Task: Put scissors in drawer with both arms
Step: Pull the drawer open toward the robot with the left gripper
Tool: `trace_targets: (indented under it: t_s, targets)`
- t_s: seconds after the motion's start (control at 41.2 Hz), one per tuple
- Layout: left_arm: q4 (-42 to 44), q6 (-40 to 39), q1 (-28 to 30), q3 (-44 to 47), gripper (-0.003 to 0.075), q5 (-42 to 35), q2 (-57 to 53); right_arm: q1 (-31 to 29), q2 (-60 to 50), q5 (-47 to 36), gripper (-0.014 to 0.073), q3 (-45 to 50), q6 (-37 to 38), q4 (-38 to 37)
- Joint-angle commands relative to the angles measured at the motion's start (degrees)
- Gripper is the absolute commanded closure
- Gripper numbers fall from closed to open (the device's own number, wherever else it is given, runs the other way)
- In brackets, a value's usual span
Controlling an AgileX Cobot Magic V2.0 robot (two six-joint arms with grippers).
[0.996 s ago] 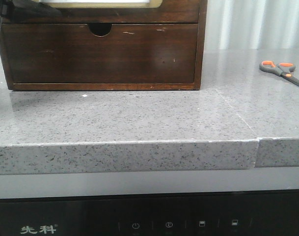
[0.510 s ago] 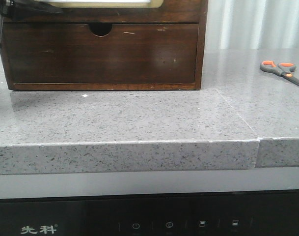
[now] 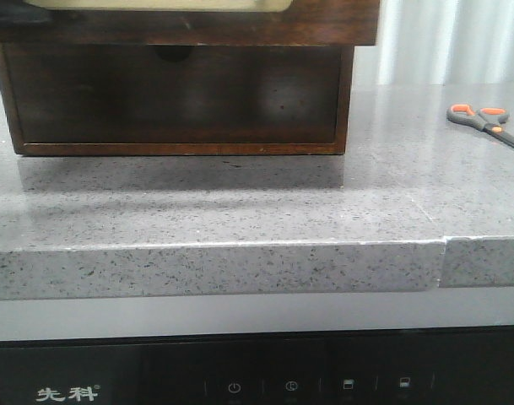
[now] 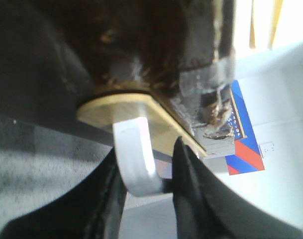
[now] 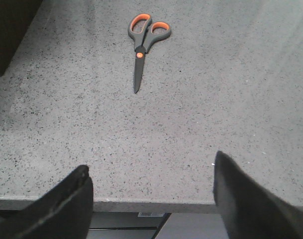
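Note:
The scissors (image 3: 484, 121), with orange-and-grey handles, lie flat on the grey counter at the far right. They are also in the right wrist view (image 5: 144, 40). The drawer (image 3: 206, 24) with the cream-framed front juts out over the lower part of the wooden cabinet (image 3: 346, 101). In the left wrist view my left gripper (image 4: 146, 149) is shut on the drawer's curved silver handle (image 4: 136, 159). My right gripper (image 5: 151, 164) is open and empty over the counter's front edge, well short of the scissors. Neither arm shows plainly in the front view.
The plain lower drawer (image 3: 172, 97) with the half-moon notch sits shut in the shadow of the upper one. The counter (image 3: 240, 202) has a seam (image 3: 443, 249) at its front right. A black appliance panel (image 3: 257, 380) runs below the counter.
The framed drawer has slid out toward the camera and now overhangs the lower drawer, casting a shadow on it and the counter. The scissors have not moved.

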Motion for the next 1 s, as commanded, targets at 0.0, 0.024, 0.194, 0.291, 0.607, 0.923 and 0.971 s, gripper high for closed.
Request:
trace_targets:
  t_s: [0.0, 0.024, 0.194, 0.291, 0.607, 0.923, 0.971]
  targets:
    - [-2.32, 3.44, -0.54, 0.81, 0.0584, 7.87, -5.43, -0.39, 0.56, -3.73, 0.0071, -1.87, -0.01, -1.2]
    - [-2.32, 3.44, -0.54, 1.23, 0.0584, 7.87, -6.02, -0.39, 0.56, -3.73, 0.0071, -1.87, -0.01, -1.2]
    - [-2.02, 3.44, -0.54, 2.27, 0.0584, 5.33, -8.27, -0.39, 0.56, -3.73, 0.0071, -1.87, -0.01, -1.2]
    - [-1.91, 3.44, -0.54, 2.27, 0.0582, 4.8, -8.27, -0.39, 0.56, -3.73, 0.0071, -1.87, -0.01, -1.2]
    - [-1.78, 3.44, -0.54, 2.27, 0.0351, 3.86, -8.27, -0.39, 0.56, -3.73, 0.0071, -1.87, -0.01, -1.2]
    - [0.73, 3.44, -0.54, 2.45, 0.0212, 1.85, -8.27, -0.39, 0.56, -3.73, 0.0071, -1.87, -0.01, -1.2]
    - [1.43, 3.44, -0.54, 2.83, 0.0212, 1.37, -8.27, -0.39, 0.56, -3.73, 0.0071, -1.87, -0.01, -1.2]
